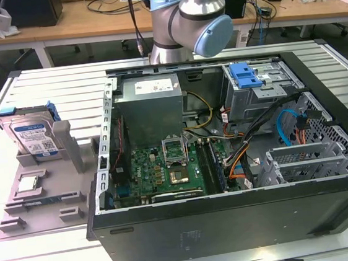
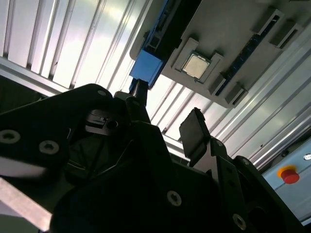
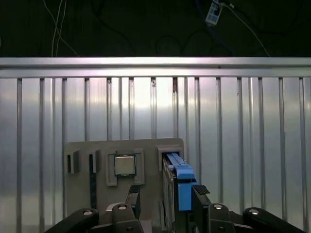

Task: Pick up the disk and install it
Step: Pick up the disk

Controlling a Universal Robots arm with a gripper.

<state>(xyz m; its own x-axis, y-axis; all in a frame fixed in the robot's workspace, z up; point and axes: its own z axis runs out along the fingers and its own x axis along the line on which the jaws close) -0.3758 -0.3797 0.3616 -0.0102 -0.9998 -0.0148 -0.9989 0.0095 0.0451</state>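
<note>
The disk (image 1: 34, 136) is a silver drive with a white-and-blue label in a blue carrier. It stands on edge in a grey fixture (image 1: 43, 188) at the exterior view's left. In the first wrist view the disk (image 3: 180, 183) shows edge-on. In the second wrist view its blue carrier corner (image 2: 148, 67) shows. My gripper (image 3: 166, 198) (image 2: 166, 112) is open with nothing between its black fingers (image 3: 199, 195). It hangs at a distance from the disk, not touching it, roughly lined up over the blue edge.
A small square silver chip (image 3: 124, 165) (image 2: 196, 66) sits in the fixture beside the disk. An open computer case (image 1: 233, 218) with a blue bracket at its drive bay (image 1: 246, 75) fills the exterior view's right. The arm (image 1: 191, 23) rises behind the case. A red button (image 2: 290, 174) is off the table.
</note>
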